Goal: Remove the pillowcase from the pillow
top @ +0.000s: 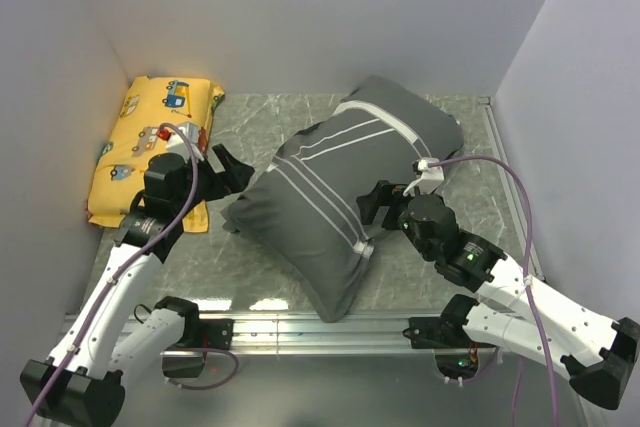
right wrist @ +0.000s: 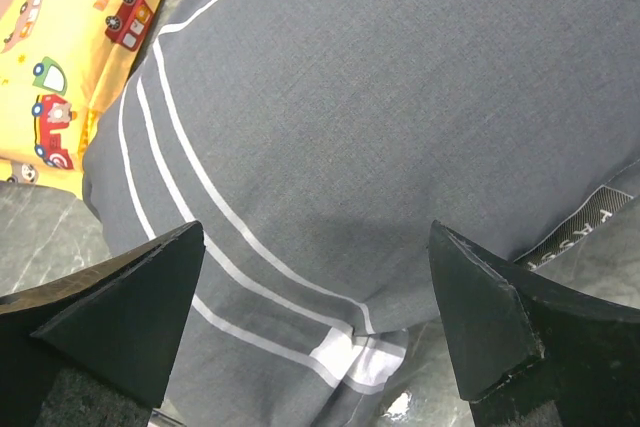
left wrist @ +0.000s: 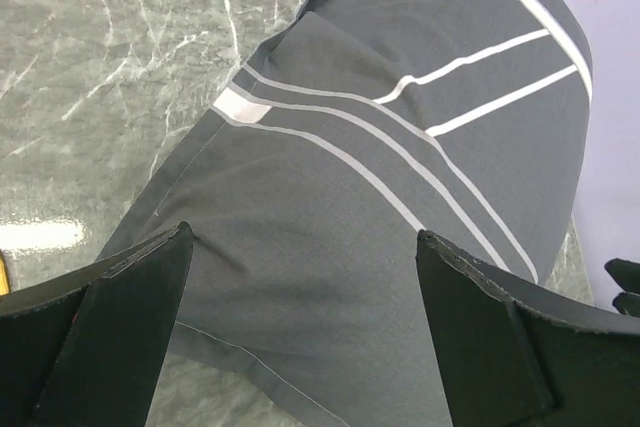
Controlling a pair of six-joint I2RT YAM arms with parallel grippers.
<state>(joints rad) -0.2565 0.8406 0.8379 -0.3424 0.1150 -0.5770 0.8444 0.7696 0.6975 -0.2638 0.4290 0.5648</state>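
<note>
Listing hazard: my left jaws and right jaws stand spread wide and empty either side of the striped pillowcase, already off its pillow mid-table, so a deep pinch may catch both layers and drag everything toward the yellow cushion.

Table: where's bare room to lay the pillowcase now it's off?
Bare table runs along the back wall between the yellow cushion and the pillowcase, and again by the front rail, left of its near corner. Crowded: the gap by the left pincer, and the right side under the right arm.
</note>
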